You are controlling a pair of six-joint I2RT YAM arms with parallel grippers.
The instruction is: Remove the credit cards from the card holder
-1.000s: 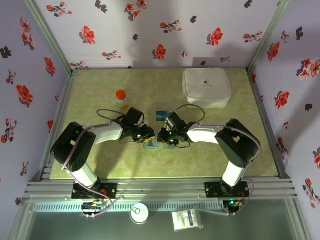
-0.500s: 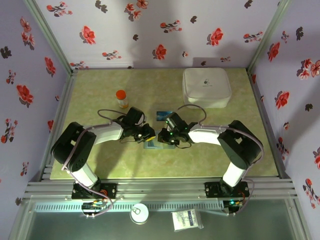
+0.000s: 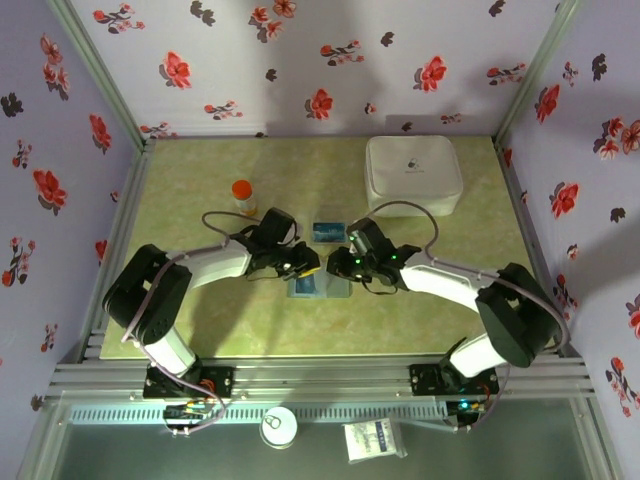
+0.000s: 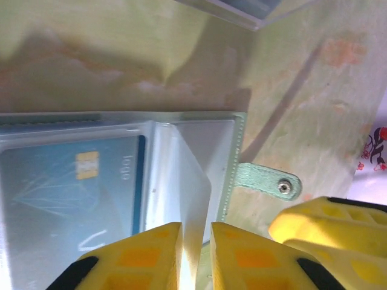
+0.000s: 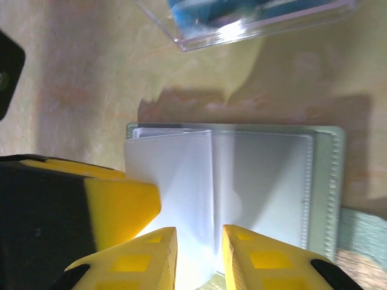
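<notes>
We see card holder lying open, flat on table. Blue-teal credit card sits in card holder's clear pocket, on side away from snap tab. Left gripper over card holder's left part, right gripper over its right. Each has jaws nearly together, with clear leaf in the slim gap. Neither pinches it. Clear box just beyond card holder. White case farther off, to the right.
</notes>
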